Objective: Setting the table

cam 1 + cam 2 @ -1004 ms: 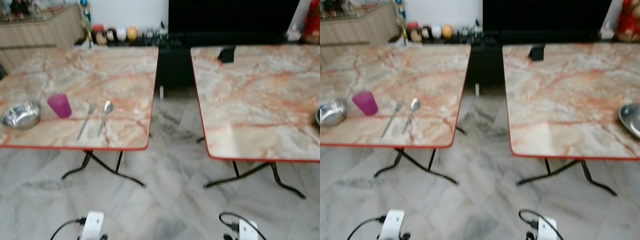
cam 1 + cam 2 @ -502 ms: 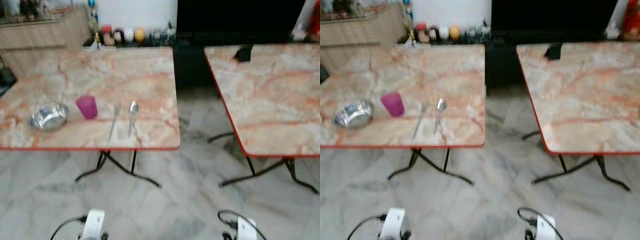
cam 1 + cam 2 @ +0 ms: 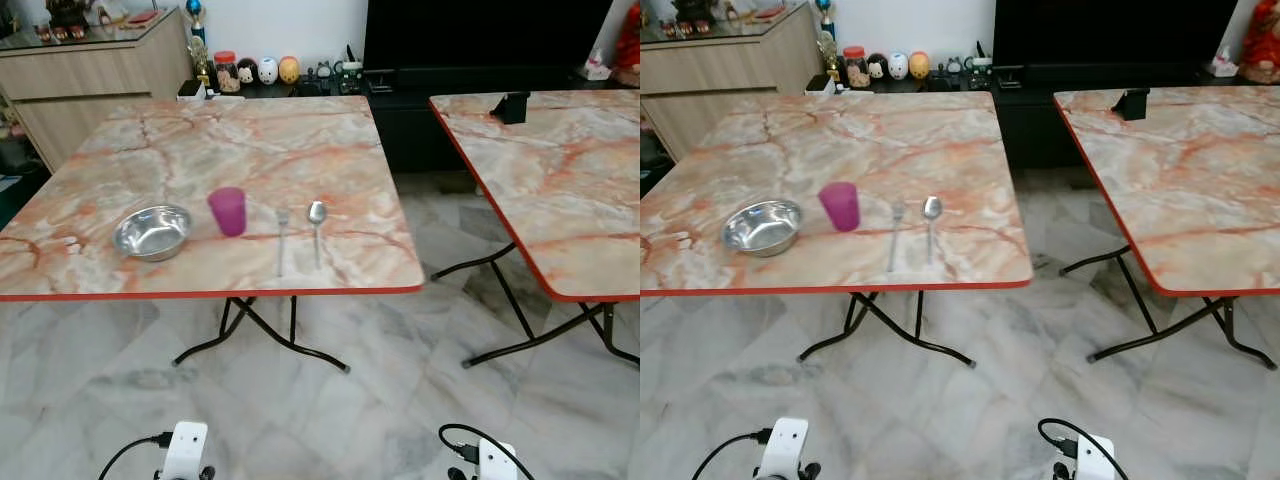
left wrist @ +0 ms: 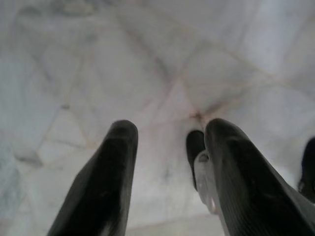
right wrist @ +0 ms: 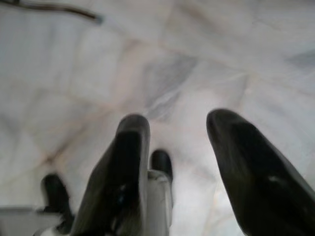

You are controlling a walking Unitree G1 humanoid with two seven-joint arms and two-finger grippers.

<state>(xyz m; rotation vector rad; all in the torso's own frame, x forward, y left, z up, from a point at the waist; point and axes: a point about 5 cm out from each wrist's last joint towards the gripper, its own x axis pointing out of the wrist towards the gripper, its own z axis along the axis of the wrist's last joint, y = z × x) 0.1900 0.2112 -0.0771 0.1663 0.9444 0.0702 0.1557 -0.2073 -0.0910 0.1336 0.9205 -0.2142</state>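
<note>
Left eye view puts a marble-topped table [image 3: 200, 140] across the left and middle of the frame, with a second table [image 3: 560, 170] running off the right edge. Near the front edge of the first table, left of centre in the frame, four things lie in a row: a steel bowl [image 3: 152, 231] furthest left, a pink cup [image 3: 228, 211] just beside it, then a fork [image 3: 281, 240] and a spoon [image 3: 317, 228]. The fork and spoon lie side by side but apart, their long axes running from the front edge toward the back of the table, heads pointing away from the robot.

Both arms hang low at the bottom of the frame, over the tiled floor [image 3: 380, 400], well apart from the table. The left wrist view shows the left gripper [image 4: 170, 147] with its two black fingers spread wide and nothing between them, only floor beyond. The right gripper [image 5: 179, 142] is likewise spread and empty, pointing at the floor.

The row of tableware lies ahead and to the left of the frame's centre, so the left arm is the nearer one, particularly for the bowl and cup. The fork and spoon sit closer to the middle, and either arm could probably reach them once the robot stands at the table's front edge. A grasp on the cutlery would likely need to close across the handles.
</note>
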